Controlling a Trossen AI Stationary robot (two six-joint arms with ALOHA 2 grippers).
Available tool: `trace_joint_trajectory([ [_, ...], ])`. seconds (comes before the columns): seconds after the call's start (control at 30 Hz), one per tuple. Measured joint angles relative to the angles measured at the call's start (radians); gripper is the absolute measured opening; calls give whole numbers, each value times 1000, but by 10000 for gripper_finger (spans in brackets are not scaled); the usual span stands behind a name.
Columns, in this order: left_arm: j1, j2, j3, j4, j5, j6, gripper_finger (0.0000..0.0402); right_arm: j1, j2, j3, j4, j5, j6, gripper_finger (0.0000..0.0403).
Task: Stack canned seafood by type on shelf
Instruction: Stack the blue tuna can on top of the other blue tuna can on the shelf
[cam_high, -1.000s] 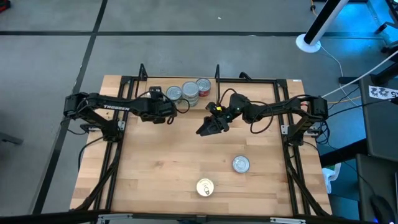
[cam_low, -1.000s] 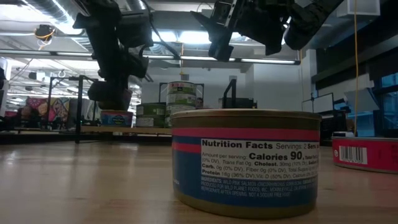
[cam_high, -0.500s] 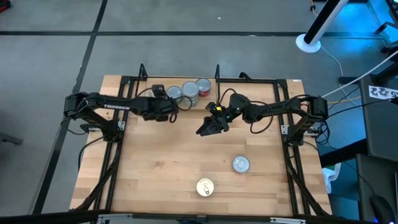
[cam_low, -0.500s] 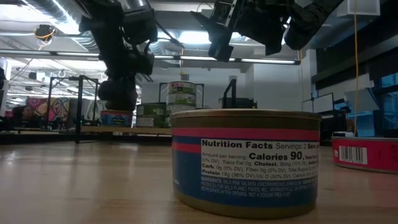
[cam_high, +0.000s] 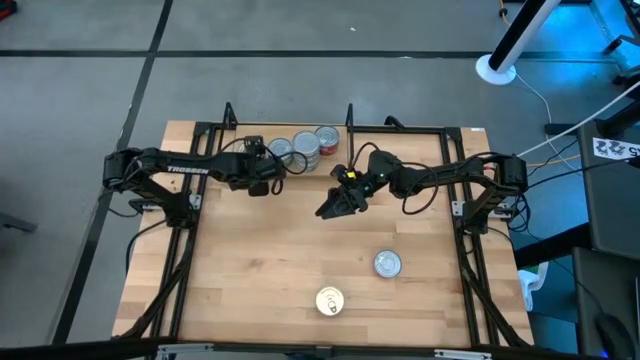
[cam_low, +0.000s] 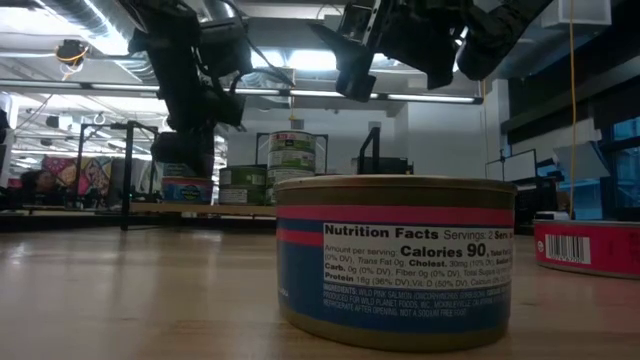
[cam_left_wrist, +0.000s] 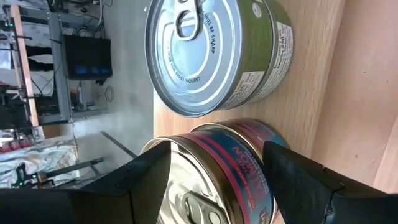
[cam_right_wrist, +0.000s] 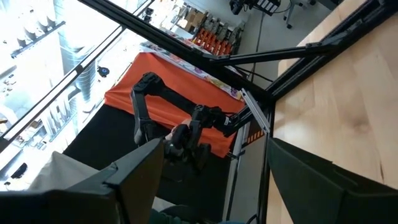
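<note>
From above, my left gripper (cam_high: 272, 172) hangs over the short round silver-lidded tins (cam_high: 305, 146) on the small light-wood shelf (cam_high: 262, 135), while my right gripper (cam_high: 331, 208) hovers mid-table, fingers apart. My left wrist view shows my fingers (cam_left_wrist: 147, 174) spread either side of a red-and-blue-labelled tin (cam_left_wrist: 230, 162), not touching it.
</note>
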Motion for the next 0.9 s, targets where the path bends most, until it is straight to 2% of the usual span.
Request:
trace_joint_trajectory([
  [0.2,-29,-9,10,-8,1,-11,250,0,0,0,-5,3,-4,289],
  [0.5,-122,-46,96,-39,-2,-65,250,0,-1,1,2,4,-23,289],
  [0.67,-218,-68,159,-57,-2,-231,250,0,-35,1,-17,1,-55,289],
  [0.77,-289,-78,199,-51,15,-369,250,12,-82,1,-97,19,-127,289],
  [0.9,-374,-87,238,-24,143,-584,250,47,-161,1,-325,109,-294,289],
])
